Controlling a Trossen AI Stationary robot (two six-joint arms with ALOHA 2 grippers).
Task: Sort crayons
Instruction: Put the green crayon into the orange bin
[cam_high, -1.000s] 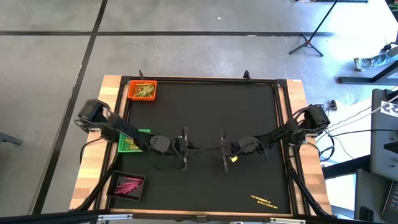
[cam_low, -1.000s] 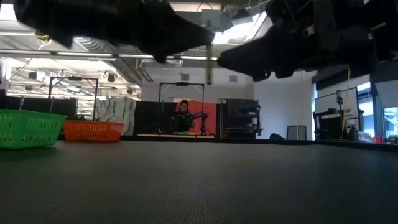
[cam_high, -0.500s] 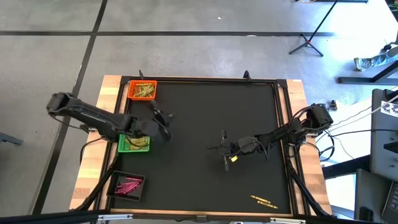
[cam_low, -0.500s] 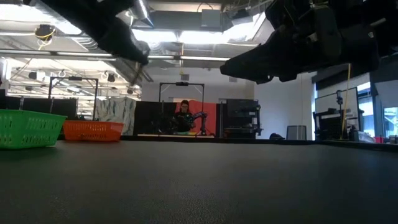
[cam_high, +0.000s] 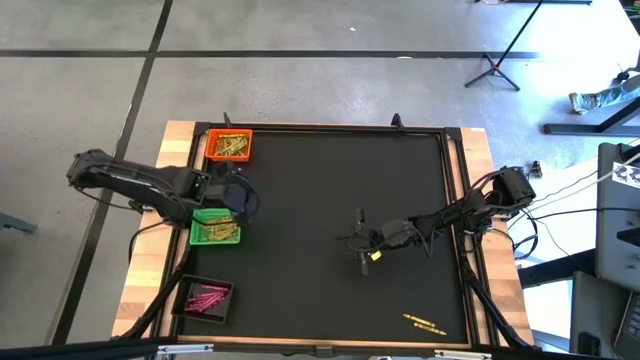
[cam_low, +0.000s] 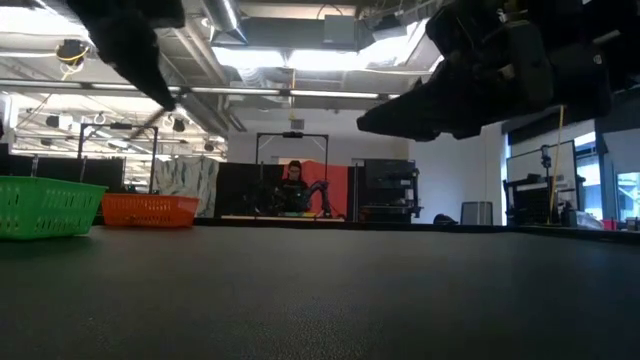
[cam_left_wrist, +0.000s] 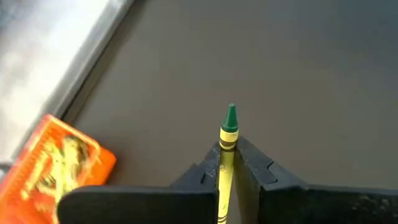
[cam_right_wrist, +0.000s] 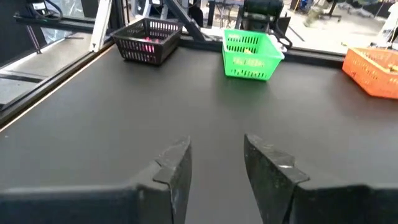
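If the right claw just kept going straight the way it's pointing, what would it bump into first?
The open right gripper holds nothing, and bare black table lies ahead of it. Straight on, it would probably reach the green tray first, at the far edge. Depth is hard to judge, so take that as a guess.

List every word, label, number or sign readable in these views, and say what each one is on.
None can be read.
The crayon held shut in the left gripper has a yellow wrapper with dark bands, but any print is too blurred.
The green tray, orange tray and black tray show no lettering.
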